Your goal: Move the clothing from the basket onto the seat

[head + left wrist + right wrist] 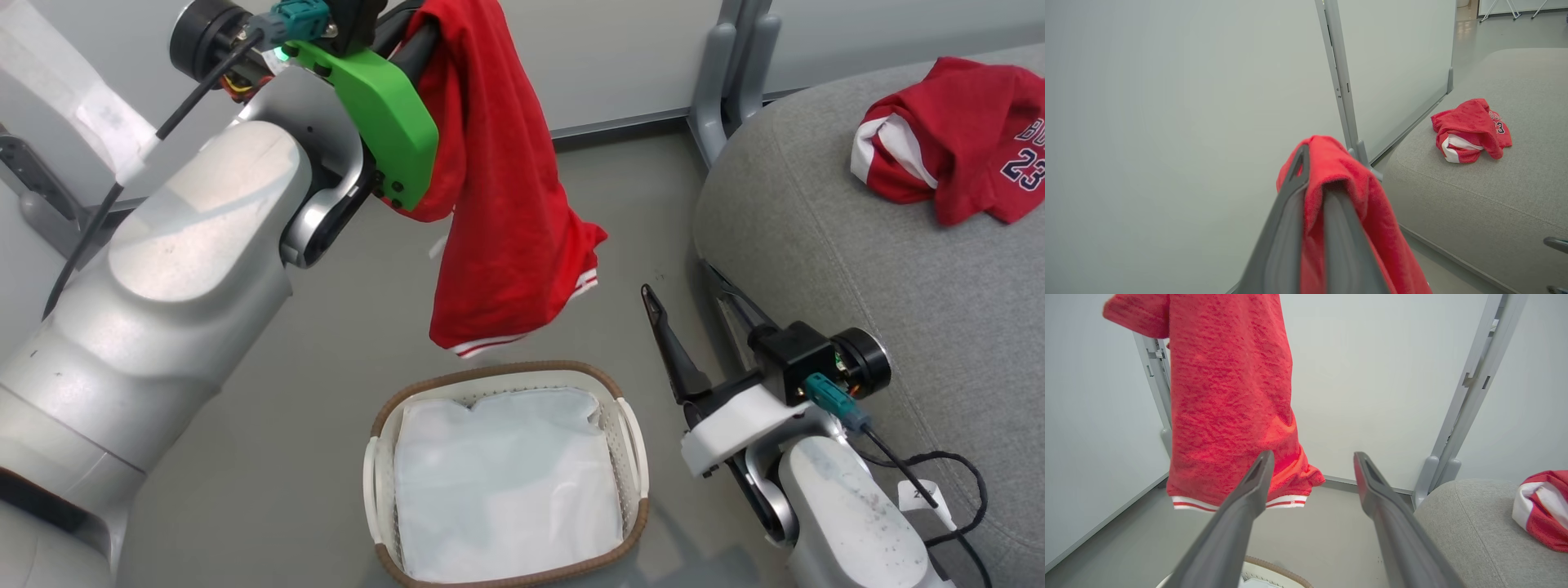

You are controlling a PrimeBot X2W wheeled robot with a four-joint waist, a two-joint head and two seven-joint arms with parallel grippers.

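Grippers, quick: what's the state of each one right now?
Left gripper: shut on the red garment, which hangs from it.
Right gripper: open, holding nothing.

From the head we look steeply down on the basket (500, 367), from the left wrist, high and close against the hanging garment (1372, 212), across to the seat (1474, 204), from the right wrist, low, toward the wall (1372, 375), all three share garment and seat.
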